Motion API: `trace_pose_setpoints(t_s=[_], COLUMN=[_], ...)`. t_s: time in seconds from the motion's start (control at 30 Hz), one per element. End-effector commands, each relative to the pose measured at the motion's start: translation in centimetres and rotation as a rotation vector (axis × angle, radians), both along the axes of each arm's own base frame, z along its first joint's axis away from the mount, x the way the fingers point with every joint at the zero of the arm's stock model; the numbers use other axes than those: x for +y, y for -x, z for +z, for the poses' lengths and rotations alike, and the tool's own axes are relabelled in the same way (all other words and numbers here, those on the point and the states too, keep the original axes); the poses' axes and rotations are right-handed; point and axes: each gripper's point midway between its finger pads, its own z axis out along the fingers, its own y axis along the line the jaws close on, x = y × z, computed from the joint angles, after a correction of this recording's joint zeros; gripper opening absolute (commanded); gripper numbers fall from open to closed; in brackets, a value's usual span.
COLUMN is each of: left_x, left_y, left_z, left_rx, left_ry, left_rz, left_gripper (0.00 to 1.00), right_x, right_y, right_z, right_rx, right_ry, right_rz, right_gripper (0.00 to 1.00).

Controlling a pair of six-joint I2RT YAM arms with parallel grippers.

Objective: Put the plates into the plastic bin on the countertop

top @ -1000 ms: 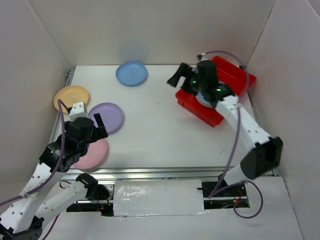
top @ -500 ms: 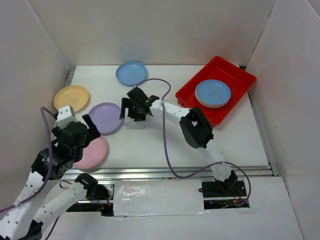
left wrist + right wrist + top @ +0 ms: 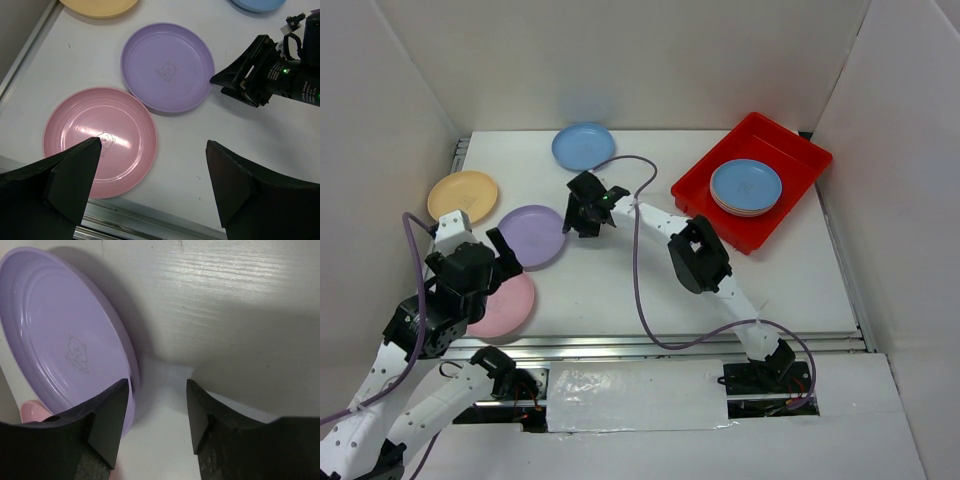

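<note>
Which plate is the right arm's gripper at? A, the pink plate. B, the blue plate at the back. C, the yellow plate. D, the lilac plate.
D: the right gripper is at the edge of the lilac plate, and the right wrist view shows its fingers on either side of that plate's rim.

I count four small round shallow plastic plates lying singly on the white matte tabletop (image 3: 620, 290): one pastel blue plate (image 3: 583, 146) by the far edge, one yellow plate (image 3: 462, 195) at the left edge, and one lilac plate (image 3: 538, 230) and one pink plate (image 3: 510, 305) toward the near left corner. There is one shallow rectangular bright red plastic bin (image 3: 790, 140) at the far right corner. In it sits one stack of plates (image 3: 746, 184), a second blue one on top; how many lie beneath it I cannot tell.
</note>
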Motion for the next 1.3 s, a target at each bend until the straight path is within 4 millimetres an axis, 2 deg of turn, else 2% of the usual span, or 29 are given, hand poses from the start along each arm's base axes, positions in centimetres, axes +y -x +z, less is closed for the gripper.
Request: trace_pose_setpoints(t_s=[0.0, 0.07, 0.1, 0.17, 0.2, 0.23, 0.3, 0.4, 0.43, 0.53, 0.57, 0.6, 0.63, 0.67, 0.7, 0.73, 0.77, 0.8, 0.83, 0.87, 0.9, 0.93, 0.97, 1.0, 1.07, 1.1, 1.17, 1.2, 1.27], left_x=[-0.1, -0.1, -0.1, -0.1, -0.2, -0.2, -0.3, -0.4, -0.4, -0.4, -0.4, -0.4, -0.4, -0.5, -0.5, -0.6, -0.6, -0.6, -0.7, -0.7, -0.6, -0.7, -0.7, -0.8, -0.8, -0.8, -0.9, -1.0, -1.0], left_y=[-0.4, -0.3, -0.3, -0.2, -0.3, -0.3, -0.3, -0.3, -0.3, -0.2, -0.2, -0.2, -0.2, -0.2, -0.2, -0.2, -0.3, -0.3, -0.3, -0.2, -0.2, -0.2, -0.1, -0.2, -0.2, -0.1, -0.2, -0.2, -0.3], left_z=[1.0, 1.0, 1.1, 1.1, 1.2, 1.2, 1.2, 1.2, 1.2, 1.3, 1.3, 1.3, 1.4, 1.4, 1.4, 1.4, 1.4, 1.4, 1.3, 1.4, 1.5, 1.5, 1.5, 1.6, 1.6, 1.7, 1.5, 1.5, 1.4], left_rx=[-0.033, -0.036, -0.04, -0.042, -0.046, -0.047, -0.046, -0.045, -0.047, -0.053, -0.053, -0.056, -0.059, -0.06, -0.062, -0.059, -0.058, -0.058, -0.057, -0.059, -0.063, -0.063, -0.069, -0.073, -0.073, -0.074, -0.068, -0.066, -0.06], left_ry=[0.005, 0.006, 0.008, 0.008, 0.012, 0.013, 0.013, 0.011, 0.013, 0.016, 0.016, 0.017, 0.019, 0.021, 0.021, 0.019, 0.02, 0.019, 0.018, 0.021, 0.02, 0.023, 0.028, 0.029, 0.03, 0.029, 0.026, 0.025, 0.022], left_rz=[-0.009, -0.009, -0.01, -0.014, -0.017, -0.02, -0.023, -0.03, -0.031, -0.033, -0.035, -0.038, -0.039, -0.041, -0.047, -0.051, -0.052, -0.053, -0.055, -0.057, -0.055, -0.061, -0.064, -0.068, -0.069, -0.071, -0.073, -0.077, -0.079], left_gripper=[0.99, 0.99, 0.99, 0.99, 0.99, 0.99, 0.99, 0.99, 0.99, 0.99, 0.99, 0.99, 0.99, 0.99, 0.99, 0.99, 0.99, 0.99, 0.99, 0.99, 0.99, 0.99, 0.99, 0.99, 0.99, 0.99, 0.99, 0.99, 0.99], right_x=[1.1, 1.6, 1.7, 1.4, 1.7, 1.5, 1.5, 2.3, 2.6, 2.2, 1.9, 0.5, -0.5, -0.8, -2.0, -4.5, -5.7, -7.6, -9.5, -12.5, -15.2, -17.5, -21.8, -24.6, -29.2, -33.7, -37.8, -41.4, -44.5], right_y=[0.4, 0.6, 0.5, 0.9, 0.6, 1.0, 0.8, 1.1, 0.9, 0.8, 0.5, 0.9, 0.6, -0.1, -0.3, -0.3, -0.3, 0.0, -0.5, -1.7, -1.4, -1.7, -2.9, -2.8, -3.0, -3.6, -3.7, -4.3, -4.1], right_z=[0.4, 0.5, 0.5, 0.0, 0.9, 0.2, 0.4, 0.4, 0.8, 0.6, 2.4, 1.2, 1.8, 6.6, 7.6, 6.7, 11.2, 10.9, 12.0, 15.1, 14.0, 14.1, 15.7, 14.2, 15.2, 14.2, 13.4, 13.2, 12.0], right_rx=[0.011, 0.012, 0.012, 0.024, 0.011, 0.03, 0.04, 0.057, 0.053, 0.05, 0.02, 0.031, 0.019, -0.052, -0.074, -0.063, -0.128, -0.122, -0.154, -0.212, -0.186, -0.183, -0.199, -0.167, -0.183, -0.159, -0.131, -0.119, -0.076], right_ry=[-0.027, -0.033, -0.039, -0.037, -0.075, -0.076, -0.104, -0.13, -0.14, -0.105, -0.12, -0.082, -0.088, -0.171, -0.181, -0.154, -0.204, -0.179, -0.161, -0.163, -0.103, -0.082, -0.092, -0.067, -0.08, -0.057, -0.03, -0.016, 0.001], right_rz=[0.015, 0.025, 0.023, 0.019, 0.012, 0.012, 0.002, 0.011, 0.016, -0.009, -0.028, -0.056, -0.077, -0.096, -0.112, -0.145, -0.147, -0.155, -0.185, -0.219, -0.246, -0.268, -0.337, -0.375, -0.431, -0.52, -0.577, -0.652, -0.695], right_gripper=[0.53, 0.41, 0.38, 0.36, 0.35, 0.35, 0.35, 0.34, 0.3, 0.0, 0.0, 0.0, 0.0, 0.0, 0.0, 0.0, 0.0, 0.0, 0.0, 0.0, 0.0, 0.0, 0.0, 0.0, 0.0, 0.0, 0.0, 0.0, 0.0])
